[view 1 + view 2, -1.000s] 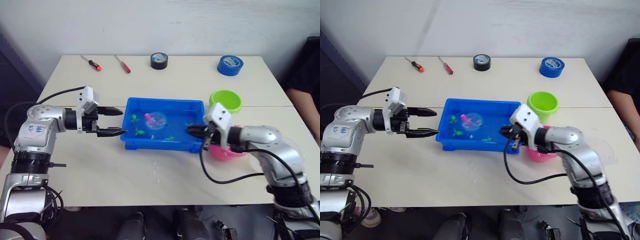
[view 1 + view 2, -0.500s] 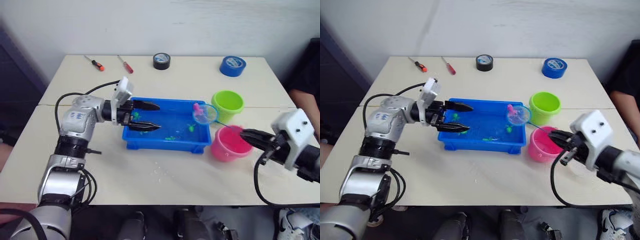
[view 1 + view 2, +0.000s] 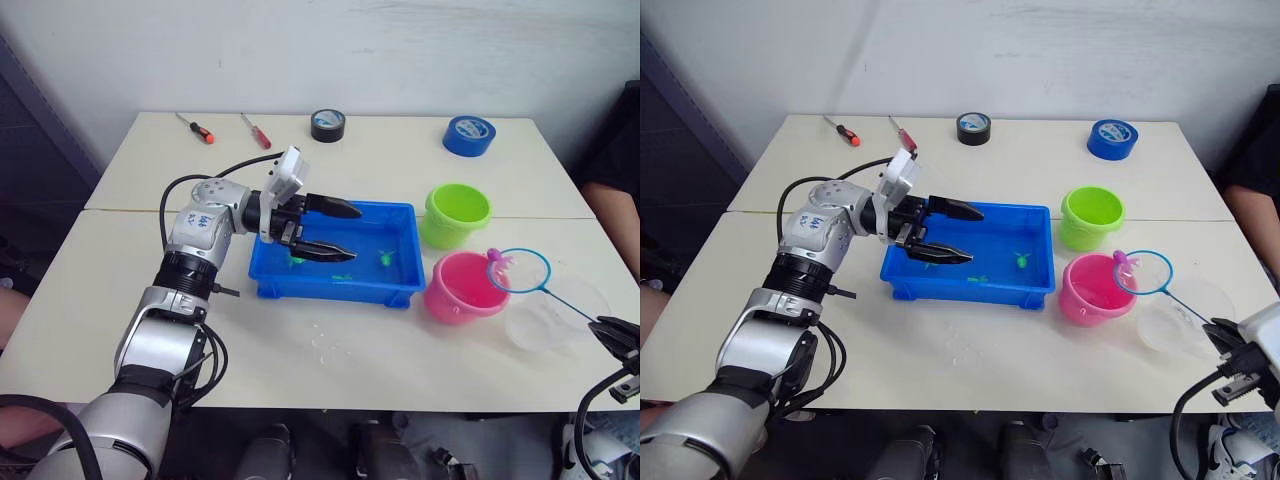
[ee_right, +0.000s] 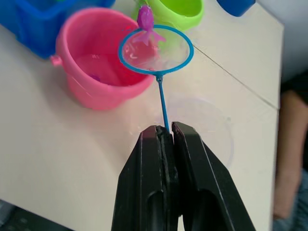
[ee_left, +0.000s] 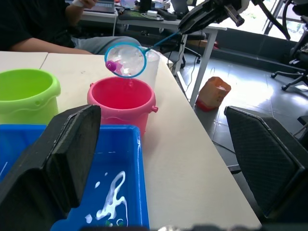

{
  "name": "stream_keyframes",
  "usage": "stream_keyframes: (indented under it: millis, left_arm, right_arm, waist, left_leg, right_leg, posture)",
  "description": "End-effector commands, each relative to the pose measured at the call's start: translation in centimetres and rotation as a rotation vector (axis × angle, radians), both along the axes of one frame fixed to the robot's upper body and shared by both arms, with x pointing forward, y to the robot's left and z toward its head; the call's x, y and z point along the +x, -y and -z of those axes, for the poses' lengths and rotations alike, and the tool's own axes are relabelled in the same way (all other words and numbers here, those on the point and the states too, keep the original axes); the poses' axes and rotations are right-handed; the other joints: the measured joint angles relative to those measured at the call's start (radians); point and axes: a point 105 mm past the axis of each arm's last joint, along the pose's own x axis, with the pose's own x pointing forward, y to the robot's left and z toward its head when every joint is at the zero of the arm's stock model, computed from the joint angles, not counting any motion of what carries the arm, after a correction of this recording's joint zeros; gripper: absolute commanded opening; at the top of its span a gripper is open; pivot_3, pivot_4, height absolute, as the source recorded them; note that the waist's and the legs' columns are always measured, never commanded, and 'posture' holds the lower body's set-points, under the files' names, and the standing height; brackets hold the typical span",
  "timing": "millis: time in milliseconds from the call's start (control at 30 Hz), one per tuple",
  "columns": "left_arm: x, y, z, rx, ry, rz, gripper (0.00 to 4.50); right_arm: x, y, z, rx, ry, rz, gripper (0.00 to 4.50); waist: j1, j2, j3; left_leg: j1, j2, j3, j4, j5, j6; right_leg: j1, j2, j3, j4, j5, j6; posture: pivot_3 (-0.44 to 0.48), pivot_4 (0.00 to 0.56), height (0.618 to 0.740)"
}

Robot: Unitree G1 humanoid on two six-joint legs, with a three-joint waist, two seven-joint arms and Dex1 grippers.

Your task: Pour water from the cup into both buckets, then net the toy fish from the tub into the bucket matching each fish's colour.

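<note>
**Net with pink fish held by pink bucket**

Your right gripper (image 4: 165, 132) clamps the net (image 4: 156, 49) handle; a pink fish (image 4: 145, 19) rides its rim over the pink bucket (image 3: 463, 287). Left gripper (image 3: 340, 231) gapes over the tub (image 3: 335, 285). Beige table (image 3: 400, 160), white wall, two tape rolls.

No readable text, labels or numbers anywhere.

The two head views look forward and down over the whole table (image 3: 420, 340) from slightly offset positions, while each wrist camera looks close along its own fingers, the left toward the pink bucket (image 5: 122, 98) and net (image 5: 126, 60), which the right also frames.
</note>
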Motion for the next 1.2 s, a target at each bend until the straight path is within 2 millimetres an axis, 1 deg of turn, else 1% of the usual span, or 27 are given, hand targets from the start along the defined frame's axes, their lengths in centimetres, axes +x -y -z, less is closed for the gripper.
stream_keyframes:
  millis: [33, 167, 200, 233, 267, 333, 367, 433, 500, 567, 600, 667, 733, 767, 800, 867, 967, 1067, 1200]
  left_arm:
    - [0.1, 0.3, -1.1, -0.003, 0.052, 0.021, 4.45]
    - [0.3, 0.2, -1.2, -0.001, 0.057, 0.020, 4.45]
    - [0.4, 0.2, -1.2, 0.000, 0.059, 0.017, 4.45]
    - [0.4, 0.1, -1.2, 0.001, 0.064, 0.013, 4.45]
    - [0.5, 0.1, -1.2, 0.000, 0.067, 0.009, 4.45]
    - [0.6, 0.0, -1.1, 0.002, 0.070, 0.003, 4.45]
    - [0.5, -0.1, -1.0, 0.005, 0.070, 0.001, 4.45]
    - [0.5, -0.4, -0.7, 0.020, 0.073, -0.005, 4.45]
    - [0.9, -1.2, 0.2, 0.058, 0.080, -0.036, 4.45]
    - [1.1, -1.8, 0.8, 0.084, 0.087, -0.059, 4.45]
    - [1.3, -2.3, 1.2, 0.102, 0.090, -0.085, 4.45]
    - [1.6, -3.3, 2.0, 0.135, 0.106, -0.132, 4.45]
    - [1.6, -3.8, 2.4, 0.155, 0.120, -0.153, 4.45]
    - [1.4, -4.1, 2.5, 0.154, 0.117, -0.161, 4.45]
    - [1.2, -4.3, 2.6, 0.153, 0.114, -0.166, 4.45]
    - [0.8, -4.8, 2.9, 0.152, 0.113, -0.192, 4.45]
    - [0.5, -4.8, 3.1, 0.128, 0.089, -0.254, 4.45]
    - [-0.5, -5.0, 3.4, 0.134, 0.095, -0.268, 4.45]
    - [-1.1, -6.1, 3.5, 0.139, 0.084, -0.331, 4.45]
  right_arm:
    - [-0.2, -1.6, -0.7, -0.249, 0.028, -0.113, 0.00]
    - [-0.3, -1.6, -0.8, -0.381, 0.043, -0.151, 0.00]
    - [-0.2, -1.6, -1.1, -0.446, 0.058, -0.166, 0.00]
    - [0.1, -1.8, -1.6, -0.572, 0.077, -0.207, 0.00]
    - [0.5, -1.9, -1.9, -0.664, 0.093, -0.240, 0.00]
    - [1.1, -2.0, -2.2, -0.792, 0.104, -0.294, 0.00]
    - [1.4, -1.9, -2.3, -0.799, 0.109, -0.296, 0.00]
    - [1.9, -1.7, -2.6, -0.734, 0.137, -0.269, 0.00]
    - [2.3, -2.0, -3.4, -0.521, 0.195, -0.225, 0.00]
    - [2.6, -2.5, -4.0, -0.393, 0.221, -0.225, 0.00]
    - [3.3, -3.1, -4.6, -0.342, 0.240, -0.246, 0.00]
    - [4.9, -4.0, -5.7, -0.315, 0.261, -0.296, 0.00]
    - [6.2, -4.6, -6.2, -0.336, 0.263, -0.336, 0.00]
    - [7.2, -4.9, -6.1, -0.386, 0.260, -0.374, 0.00]
    - [7.9, -5.1, -6.1, -0.422, 0.256, -0.399, 0.00]
    - [10.1, -5.8, -5.5, -0.528, 0.250, -0.483, 0.00]
    - [12.7, -6.6, -4.7, -0.629, 0.250, -0.566, 0.00]
    - [14.6, -7.2, -3.9, -0.747, 0.244, -0.649, 0.00]
    - [17.3, -8.3, -2.9, -0.880, 0.256, -0.758, 0.00]
  waist:
    - [-0.001, 0.000, 0.000]
    - [0.000, 0.000, 0.000]
    - [0.000, 0.000, 0.000]
    - [0.000, 0.000, 0.000]
    - [-0.001, 0.000, 0.000]
    - [-0.002, 0.000, 0.000]
    - [-0.003, -0.001, 0.000]
    - [-0.003, -0.001, 0.000]
    - [-0.004, -0.001, 0.000]
    - [-0.008, -0.001, 0.000]
    - [-0.008, -0.001, 0.000]
    - [-0.021, 0.000, 0.001]
    - [-0.024, 0.000, 0.000]
    - [-0.022, 0.000, 0.000]
    - [-0.021, 0.000, 0.000]
    - [-0.021, 0.000, 0.000]
    - [-0.022, 0.000, 0.000]
    - [-0.021, 0.000, 0.000]
    - [-0.025, 0.000, 0.001]
  left_leg:
    - [0.000, 0.000, 0.000, 0.000, 0.000, 0.000]
    - [0.000, 0.000, 0.000, 0.000, 0.000, 0.000]
    - [0.000, 0.000, 0.000, 0.000, 0.000, 0.000]
    - [0.000, 0.000, 0.000, 0.000, 0.000, 0.000]
    - [0.000, 0.000, 0.000, 0.000, 0.000, -0.001]
    - [0.001, 0.000, 0.001, 0.000, 0.000, -0.001]
    - [0.001, 0.000, 0.000, 0.000, 0.000, -0.001]
    - [0.001, 0.000, 0.000, 0.000, 0.001, -0.001]
    - [0.001, 0.000, 0.000, 0.000, 0.002, -0.004]
    - [0.001, 0.000, 0.000, 0.000, 0.002, -0.004]
    - [0.002, 0.000, 0.000, 0.000, 0.002, -0.004]
    - [0.002, 0.001, 0.000, 0.001, 0.002, -0.004]
    - [0.003, 0.000, 0.001, 0.001, 0.001, -0.001]
    - [0.003, 0.001, 0.000, 0.000, 0.001, -0.001]
    - [0.003, 0.001, -0.001, 0.000, 0.001, -0.001]
    - [0.002, 0.001, -0.002, -0.001, 0.001, -0.002]
    - [0.000, 0.001, 0.000, 0.001, 0.002, -0.004]
    - [0.000, 0.001, 0.000, 0.001, 0.003, -0.005]
    - [-0.001, 0.001, 0.001, 0.001, 0.004, -0.006]
  right_leg:
    - [0.000, 0.000, 0.000, 0.000, 0.000, 0.000]
    - [0.000, 0.000, 0.000, 0.001, 0.000, 0.000]
    - [0.000, 0.000, 0.000, 0.001, 0.000, 0.000]
    - [0.000, 0.000, 0.000, 0.001, 0.000, 0.000]
    - [0.000, 0.000, 0.000, 0.001, 0.000, 0.000]
    - [0.000, 0.000, 0.000, 0.001, 0.000, 0.000]
    - [0.000, 0.000, 0.000, 0.001, 0.000, 0.000]
    - [0.001, 0.000, 0.000, 0.001, 0.000, 0.000]
    - [0.001, 0.000, 0.000, 0.001, 0.000, 0.000]
    - [0.001, 0.000, 0.000, 0.001, 0.000, 0.000]
    - [0.001, 0.000, 0.000, 0.002, 0.000, 0.000]
    - [0.001, 0.000, 0.000, 0.002, 0.000, 0.000]
    - [0.001, -0.001, 0.001, 0.002, 0.000, 0.000]
    - [0.001, -0.001, 0.000, 0.002, 0.000, 0.000]
    - [0.001, -0.001, 0.000, 0.002, 0.000, 0.000]
    - [0.000, 0.000, -0.001, 0.002, 0.000, -0.001]
    - [-0.001, -0.001, 0.000, 0.003, 0.000, -0.001]
    - [-0.002, -0.001, 0.000, 0.003, 0.000, -0.001]
    - [-0.004, -0.001, 0.000, 0.003, 0.000, -0.001]
  posture:
    - [0.000, 0.150, 0.736]
    - [0.000, 0.150, 0.736]
    - [0.000, 0.150, 0.736]
    - [0.000, 0.150, 0.736]
    - [0.000, 0.150, 0.736]
    - [0.000, 0.150, 0.736]
    - [0.000, 0.150, 0.736]
    - [0.000, 0.150, 0.736]
    - [0.000, 0.150, 0.736]
    - [0.000, 0.150, 0.736]
    - [0.000, 0.150, 0.736]
    - [0.000, 0.150, 0.736]
    - [0.000, 0.150, 0.736]
    - [0.000, 0.150, 0.736]
    - [0.000, 0.150, 0.736]
    - [0.000, 0.150, 0.736]
    - [0.000, 0.150, 0.736]
    - [0.000, 0.150, 0.736]
    - [0.000, 0.150, 0.736]
